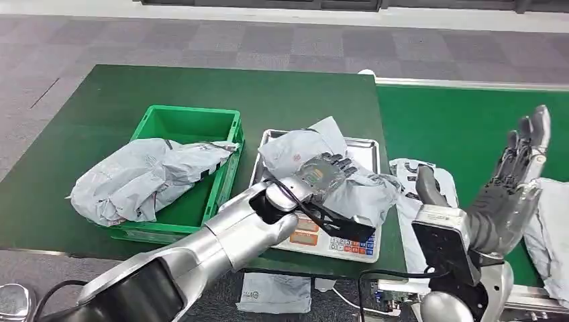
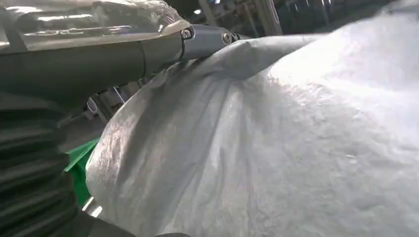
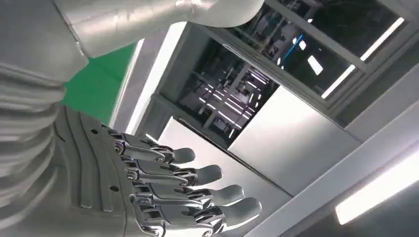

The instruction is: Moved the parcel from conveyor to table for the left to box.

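Two work surfaces: a dark green table (image 1: 100, 114) on the left and a brighter green conveyor (image 1: 443, 124) on the right, meeting along a straight edge.
Table: carries a green crate (image 1: 228, 137) at near left and a weighing scale (image 1: 366, 151) just right of the crate.
Conveyor: holds a flat white bag (image 1: 402, 201) at its near left and another grey bag (image 1: 547, 235) at the far right edge of the head view.
Crate: open-topped; a large crumpled grey bag (image 1: 144, 178) lies across it and hangs over its near left rim onto the table.
Parcel: grey crumpled poly parcel (image 1: 315, 151) (image 2: 276, 148) rests on the metal pan of the scale, spilling over the pan's right side.
Scale: silver pan, with a keypad panel (image 1: 345, 245) on its near face, partly covered by the left arm.
Left hand: left hand (image 1: 325, 174) lies on top of the parcel, fingers spread over the wrinkled film; in the left wrist view the film presses close against the hand. Whether the fingers have closed on the film cannot be told.
Right hand: right hand (image 1: 520, 164) (image 3: 163, 192) is raised above the conveyor, fingers straight and apart, holding nothing.
Floor: grey carpet tiles (image 1: 268, 40) beyond the table.
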Tool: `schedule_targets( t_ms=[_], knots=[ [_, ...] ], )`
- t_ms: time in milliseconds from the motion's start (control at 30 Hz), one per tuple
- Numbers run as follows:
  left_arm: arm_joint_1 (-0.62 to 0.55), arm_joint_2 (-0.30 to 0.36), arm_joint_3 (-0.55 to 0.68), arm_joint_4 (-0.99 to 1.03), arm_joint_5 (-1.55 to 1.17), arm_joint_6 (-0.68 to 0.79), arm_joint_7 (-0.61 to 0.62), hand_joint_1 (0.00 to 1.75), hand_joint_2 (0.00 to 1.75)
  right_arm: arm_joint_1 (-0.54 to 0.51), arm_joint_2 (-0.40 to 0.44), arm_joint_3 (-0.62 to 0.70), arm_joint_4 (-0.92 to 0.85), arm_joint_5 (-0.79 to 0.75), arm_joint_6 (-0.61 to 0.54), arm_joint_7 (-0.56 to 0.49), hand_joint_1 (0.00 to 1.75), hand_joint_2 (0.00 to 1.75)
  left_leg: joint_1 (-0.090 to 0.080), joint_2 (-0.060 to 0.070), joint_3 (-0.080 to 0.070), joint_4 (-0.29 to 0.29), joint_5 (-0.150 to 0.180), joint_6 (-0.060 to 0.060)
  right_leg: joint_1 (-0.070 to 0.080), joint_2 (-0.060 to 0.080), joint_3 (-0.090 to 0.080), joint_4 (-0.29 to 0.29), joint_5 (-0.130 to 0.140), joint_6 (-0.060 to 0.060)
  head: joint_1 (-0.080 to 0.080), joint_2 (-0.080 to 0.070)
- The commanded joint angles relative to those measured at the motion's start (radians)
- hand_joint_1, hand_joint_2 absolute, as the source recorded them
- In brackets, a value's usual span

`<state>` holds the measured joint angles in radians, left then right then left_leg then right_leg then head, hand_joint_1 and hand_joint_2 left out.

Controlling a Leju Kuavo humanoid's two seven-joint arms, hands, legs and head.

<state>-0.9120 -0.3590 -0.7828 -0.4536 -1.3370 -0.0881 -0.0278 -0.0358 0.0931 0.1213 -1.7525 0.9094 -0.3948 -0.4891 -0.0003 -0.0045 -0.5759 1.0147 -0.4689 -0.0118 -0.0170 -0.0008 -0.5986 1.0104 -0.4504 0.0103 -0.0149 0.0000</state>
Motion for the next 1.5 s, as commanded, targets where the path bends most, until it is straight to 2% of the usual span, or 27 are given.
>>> schedule_targets(
  t_ms=[33,67,100,133,367,500,600,667,767,900,1100,1200,1333,1400,1500],
  knots=[
    [-0.04,0.01,-0.149,0.086,0.039,-0.048,-0.006,0.0,1.75,-0.033,-0.001,0.038,0.081,-0.004,-0.008,0.003,0.0,1.75,0.001,0.002,0.001,-0.001,0.0,0.0,0.001,0.002,0.001,-0.001,0.001,-0.001,0.0,0.0],
    [-0.04,0.01,-0.151,0.088,0.042,-0.048,-0.008,0.02,1.75,-0.033,-0.001,0.039,0.082,-0.004,-0.008,0.003,0.0,1.75,0.001,0.003,0.002,-0.002,0.0,0.0,0.001,0.002,0.001,-0.002,0.001,-0.001,0.0,0.0],
    [-0.041,0.01,-0.149,0.094,0.045,-0.045,-0.009,0.66,1.75,-0.034,0.0,0.041,0.083,-0.005,-0.008,0.003,0.0,1.75,0.001,0.003,0.002,-0.002,0.0,0.0,0.001,0.003,0.002,-0.003,0.002,-0.001,0.0,0.0],
    [-0.042,0.01,-0.158,0.099,0.041,-0.035,-0.014,1.75,1.75,-0.033,0.001,0.042,0.081,-0.005,-0.007,0.004,0.0,1.75,0.001,0.002,0.001,-0.001,0.0,0.0,0.001,0.002,0.001,-0.002,0.001,-0.001,0.0,0.0],
    [-0.041,0.01,-0.152,0.098,0.048,-0.014,-0.021,1.75,1.75,-0.032,0.002,0.044,0.078,-0.005,-0.001,0.005,0.0,1.75,0.001,0.003,0.002,-0.002,0.0,0.0,0.001,0.003,0.002,-0.003,0.002,-0.001,0.0,0.0],
    [-0.032,0.015,-0.05,0.056,0.079,0.254,-0.005,1.75,1.75,-0.01,0.005,0.045,0.047,0.002,0.018,0.012,0.0,1.75,0.001,0.004,0.003,-0.003,0.001,0.0,0.002,0.003,0.003,-0.004,0.002,-0.001,0.0,0.0],
    [-0.038,0.013,-0.033,0.04,0.083,0.258,-0.01,1.75,1.75,-0.005,0.006,0.043,0.04,0.004,0.019,0.014,0.0,1.75,0.001,0.003,0.001,-0.002,0.001,0.0,0.001,0.002,0.001,-0.003,0.002,-0.001,0.0,0.0],
    [-0.021,0.024,0.031,-0.024,0.096,0.377,-0.029,1.75,1.75,0.002,0.007,0.04,0.031,0.007,0.021,0.016,0.0,1.75,0.001,0.002,0.001,-0.001,0.0,0.0,0.001,0.002,0.001,-0.003,0.001,-0.001,0.0,0.0],
    [-0.014,0.036,0.086,-0.081,0.116,0.428,-0.061,1.75,1.75,0.005,0.005,0.037,0.028,0.008,0.019,0.017,0.0,1.75,0.001,0.003,0.001,-0.002,0.0,0.0,0.001,0.002,0.001,-0.002,0.001,-0.001,0.0,0.0],
    [0.06,0.062,0.206,-0.263,0.137,0.589,-0.138,1.75,1.75,-0.002,-0.002,0.041,0.045,0.002,0.007,0.021,0.0,1.75,0.0,0.002,0.001,-0.001,0.0,0.0,0.0,0.002,0.0,-0.001,0.001,-0.001,0.0,0.0],
    [0.073,0.067,0.225,-0.291,0.137,0.59,-0.152,1.75,1.75,-0.006,-0.003,0.043,0.051,0.0,0.003,0.022,0.0,1.75,0.0,0.003,0.001,-0.001,0.0,0.0,0.0,0.003,0.0,-0.001,0.001,-0.001,0.0,0.0],
    [0.128,0.078,0.289,-0.391,0.163,0.658,-0.202,1.75,1.75,-0.006,-0.006,0.048,0.067,-0.007,-0.015,0.024,0.0,1.75,0.001,0.005,0.002,-0.002,0.0,0.0,0.001,0.004,0.001,-0.003,0.002,-0.001,0.0,0.0],
    [0.218,0.09,0.31,-0.519,0.129,0.586,-0.189,1.75,1.75,0.019,-0.004,0.033,0.095,-0.015,-0.033,0.026,0.0,1.75,0.0,0.003,0.002,-0.002,0.0,0.0,0.001,0.002,0.001,-0.002,0.001,-0.001,0.0,0.0],
    [0.216,0.098,0.302,-0.56,0.041,0.522,-0.133,1.62,1.75,0.009,-0.007,0.037,0.075,-0.016,-0.041,0.015,0.0,1.75,0.0,0.003,0.003,-0.003,0.0,0.0,0.0,0.003,0.002,-0.003,0.001,-0.001,0.0,0.0],
    [0.197,0.099,0.319,-0.518,-0.002,0.488,-0.112,1.62,1.75,0.005,-0.01,0.036,0.066,-0.011,-0.027,0.028,0.0,1.75,0.001,0.004,0.001,-0.001,0.0,0.0,0.001,0.004,0.0,-0.002,0.001,-0.001,0.0,0.0]
  ],
)
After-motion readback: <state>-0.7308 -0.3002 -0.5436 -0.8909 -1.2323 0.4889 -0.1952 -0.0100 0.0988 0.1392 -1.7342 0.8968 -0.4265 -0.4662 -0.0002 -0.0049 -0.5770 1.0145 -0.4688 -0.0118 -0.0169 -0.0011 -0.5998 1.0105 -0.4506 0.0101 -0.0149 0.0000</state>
